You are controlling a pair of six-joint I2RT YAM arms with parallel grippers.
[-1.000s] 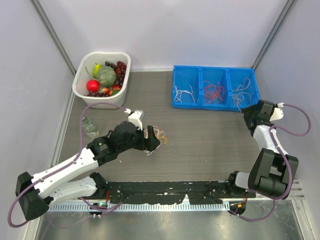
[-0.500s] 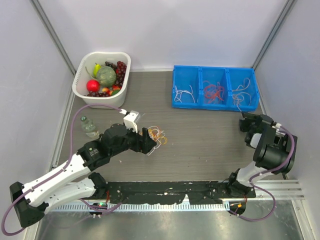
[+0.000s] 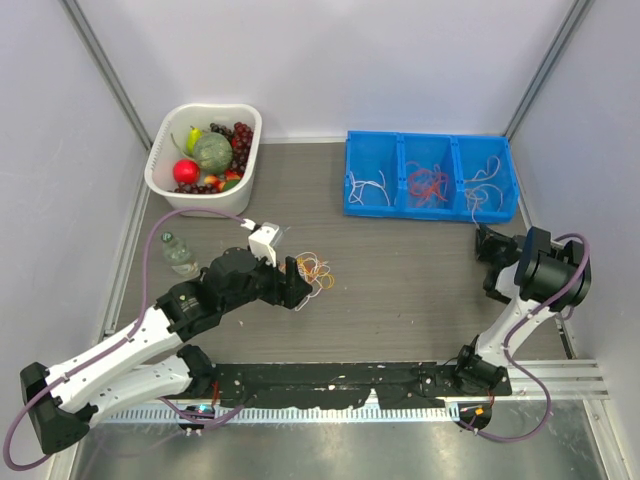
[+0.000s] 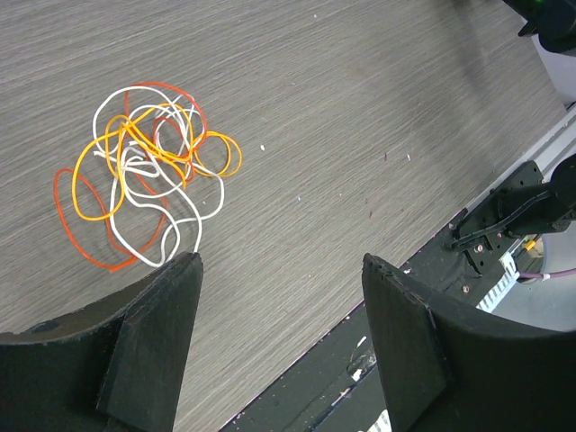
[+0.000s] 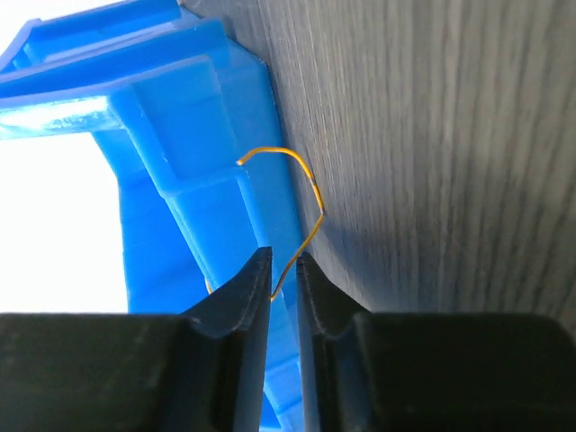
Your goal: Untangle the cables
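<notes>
Lower end of orange wire [image 5: 304, 184] hidden between pinching fingers of right gripper [image 5: 283, 266] beside blue bin [image 5: 202, 171], left gripper [image 4: 281, 270] raised, fingers apart, near cable tangle [image 4: 144, 171]

"What kind of place is this?"
"A robot lab. See the plain white walls [image 3: 400, 60] all around the gray table [image 3: 400, 285]?"
"And the robot arms [image 3: 130, 345] are bolted to a metal rail [image 3: 300, 413]!"
"Yes. It is a test booth."
</notes>
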